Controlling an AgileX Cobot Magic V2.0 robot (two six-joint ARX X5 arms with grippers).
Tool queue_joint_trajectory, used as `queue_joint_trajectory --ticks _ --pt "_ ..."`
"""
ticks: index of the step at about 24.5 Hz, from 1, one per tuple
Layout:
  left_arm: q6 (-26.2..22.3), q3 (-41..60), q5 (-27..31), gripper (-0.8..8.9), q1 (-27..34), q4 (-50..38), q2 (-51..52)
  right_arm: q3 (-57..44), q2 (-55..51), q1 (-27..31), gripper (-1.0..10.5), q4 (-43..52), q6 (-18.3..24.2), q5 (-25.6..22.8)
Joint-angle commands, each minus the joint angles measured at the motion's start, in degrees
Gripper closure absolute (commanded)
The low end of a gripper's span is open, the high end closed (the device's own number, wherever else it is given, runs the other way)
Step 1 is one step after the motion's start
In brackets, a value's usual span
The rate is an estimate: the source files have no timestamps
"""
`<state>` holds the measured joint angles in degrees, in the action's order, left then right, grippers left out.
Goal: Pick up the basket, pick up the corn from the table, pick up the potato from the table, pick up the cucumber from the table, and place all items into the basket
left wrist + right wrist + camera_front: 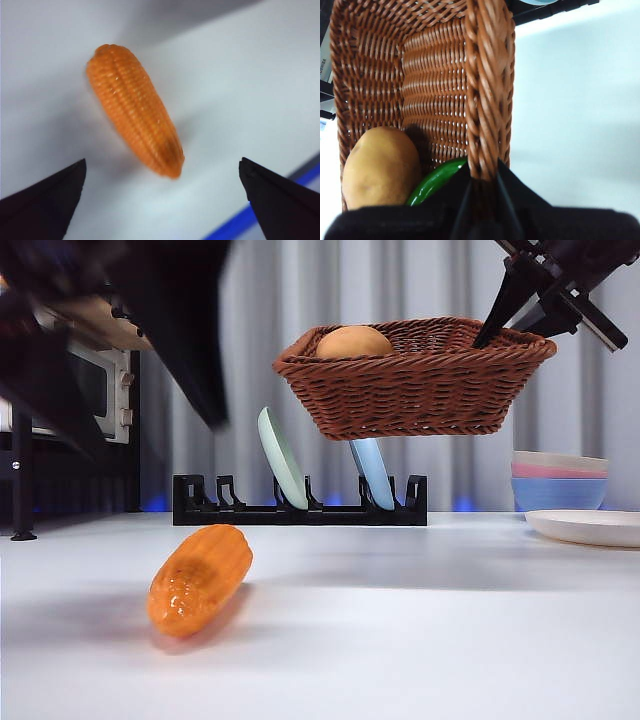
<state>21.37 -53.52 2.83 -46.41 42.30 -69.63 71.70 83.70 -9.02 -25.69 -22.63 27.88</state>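
The brown woven basket (pixel 420 380) hangs in the air above the table, and my right gripper (pixel 515 325) is shut on its rim (pixel 482 150) at the right end. Inside it lie the tan potato (pixel 380 167) and the green cucumber (pixel 435 181); the potato's top (pixel 353 342) shows over the rim. The orange corn (pixel 200 578) lies on the white table (pixel 420 640) at the front left. My left gripper (pixel 162 172) hovers over the corn (pixel 134 109), open, its jaws wide apart on either side of the cob's tapered end.
A black dish rack (pixel 300 505) with two upright plates stands behind the basket. Stacked bowls (pixel 560 480) and a white plate (pixel 590 527) sit at the far right. A microwave (pixel 95 390) stands at the back left.
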Motion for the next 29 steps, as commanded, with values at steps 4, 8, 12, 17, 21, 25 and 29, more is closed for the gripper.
queue_joint_trajectory --ticks 4,8,12,17,21,25,29 --pt "1.2 0.3 0.1 2.49 1.5 -8.7 -8.9 0.1 -0.7 0.0 9.5 1.2 -0.2 0.7" --pt "1.2 0.3 0.2 2.49 3.5 -11.1 -15.0 0.1 -0.7 0.0 9.5 1.2 -0.2 0.7" --pt "1.1 0.3 0.2 2.49 5.0 -12.7 -19.0 0.1 -0.7 0.0 9.5 1.2 -0.2 0.7" --pt "0.0 0.3 0.1 3.54 5.6 -14.1 -20.2 0.1 -0.7 0.0 9.5 1.1 -0.2 0.7" --pt "-4.2 0.3 -0.8 8.48 5.5 -11.8 -20.2 0.1 -0.7 0.0 9.5 1.1 -0.2 0.7" --pt "-8.2 0.1 -5.5 8.22 5.5 -6.1 -19.9 0.1 -0.7 0.0 9.5 1.0 -0.2 0.7" --pt "-16.9 -0.6 -13.2 8.22 5.5 1.7 -16.9 0.1 -0.7 0.0 9.5 1.0 -0.2 0.7"
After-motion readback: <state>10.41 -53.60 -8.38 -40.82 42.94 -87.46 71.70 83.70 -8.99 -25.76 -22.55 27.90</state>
